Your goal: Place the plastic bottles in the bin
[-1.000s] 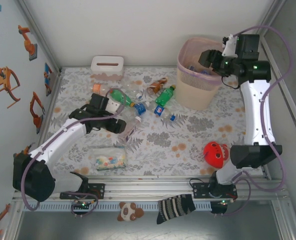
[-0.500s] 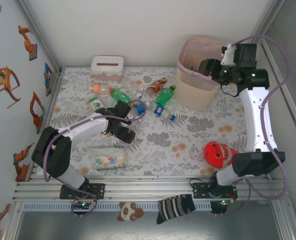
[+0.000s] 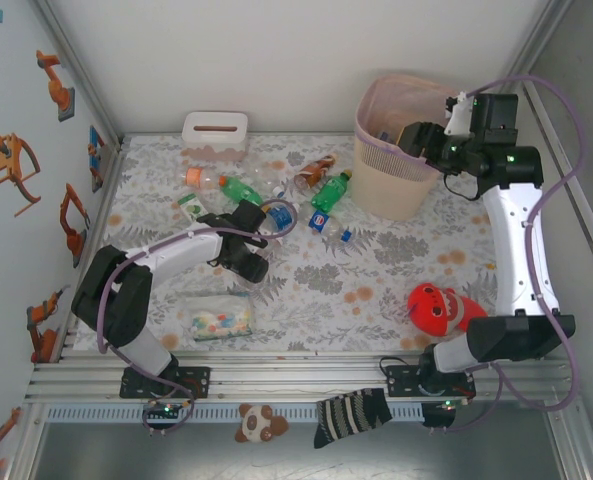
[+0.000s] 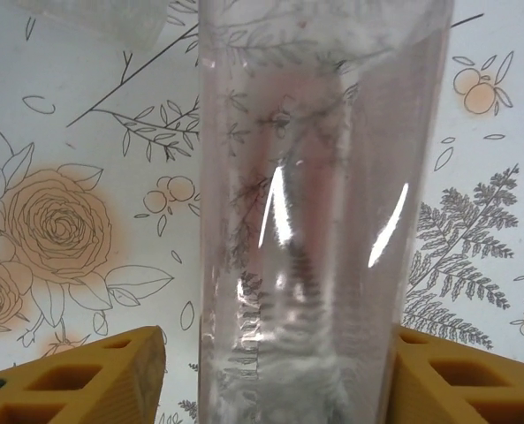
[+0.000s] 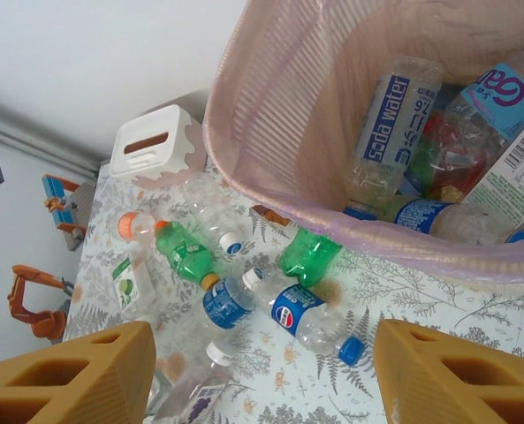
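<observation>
Clear bottle btwn left claw jaws

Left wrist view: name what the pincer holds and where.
Clear bottle sits inside the left pincer, at its body; a gap shows on one side, so a hold cannot be told.

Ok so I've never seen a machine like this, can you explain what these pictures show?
Two robot arms stand at the near edge of a table. One picture looks down from above; the other two come from cameras on each wrist. Plastic bottles, a tissue box, a red toy and a packet lie on the table. The left tool straddles a clear bottle, a gap on one side. The right tool hangs open and empty above the bin, which holds others.
</observation>
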Available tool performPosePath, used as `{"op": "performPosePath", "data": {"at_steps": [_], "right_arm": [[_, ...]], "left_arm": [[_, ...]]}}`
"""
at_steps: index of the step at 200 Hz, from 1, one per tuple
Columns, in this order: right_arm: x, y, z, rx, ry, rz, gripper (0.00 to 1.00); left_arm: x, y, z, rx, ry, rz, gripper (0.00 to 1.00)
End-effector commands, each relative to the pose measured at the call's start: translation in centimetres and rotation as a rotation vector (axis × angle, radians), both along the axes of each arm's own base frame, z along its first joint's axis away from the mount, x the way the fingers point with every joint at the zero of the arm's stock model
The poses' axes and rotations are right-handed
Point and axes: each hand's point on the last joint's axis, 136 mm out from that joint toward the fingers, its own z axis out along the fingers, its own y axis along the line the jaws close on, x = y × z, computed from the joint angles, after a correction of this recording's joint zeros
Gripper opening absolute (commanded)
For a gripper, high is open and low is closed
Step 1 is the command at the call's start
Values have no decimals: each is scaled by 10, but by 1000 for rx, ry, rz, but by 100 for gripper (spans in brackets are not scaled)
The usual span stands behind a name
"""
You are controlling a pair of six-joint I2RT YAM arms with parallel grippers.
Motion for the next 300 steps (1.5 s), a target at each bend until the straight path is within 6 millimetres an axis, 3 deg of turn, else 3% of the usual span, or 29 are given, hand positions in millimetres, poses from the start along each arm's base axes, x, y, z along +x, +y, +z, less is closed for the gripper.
{"op": "performPosePath", "data": {"at_steps": [1,60,96,118,152,170,199,228,270,300], "right_arm": [[-6,-1,12,-6,-45,-8,65],[-14,-2,18,-3,-60,-16,64],[-19,-2,25,-1,-87,-15,65],[-23,3,33,13,-132,12,65],[-29,14,52,55,-243,77,65],[-35,23,62,80,-313,127,65],[-45,43,76,119,-412,234,65],[-62,67,89,145,-516,364,65],[-107,109,108,164,-723,621,63],[-150,133,118,171,-875,827,64]], "left_arm": [[0,-8,7,-28,3,-20,55],[-3,-11,20,-73,-15,-28,43],[-1,-16,42,-135,-68,-40,34],[1,-24,65,-211,-127,-49,29],[1,-40,118,-392,-240,-74,19],[0,-49,153,-503,-311,-92,0],[-9,-62,209,-692,-411,-151,0],[-32,-78,265,-908,-464,-275,0],[-61,-95,326,-1151,-464,-425,0],[-80,-99,362,-1275,-482,-519,0]]}}
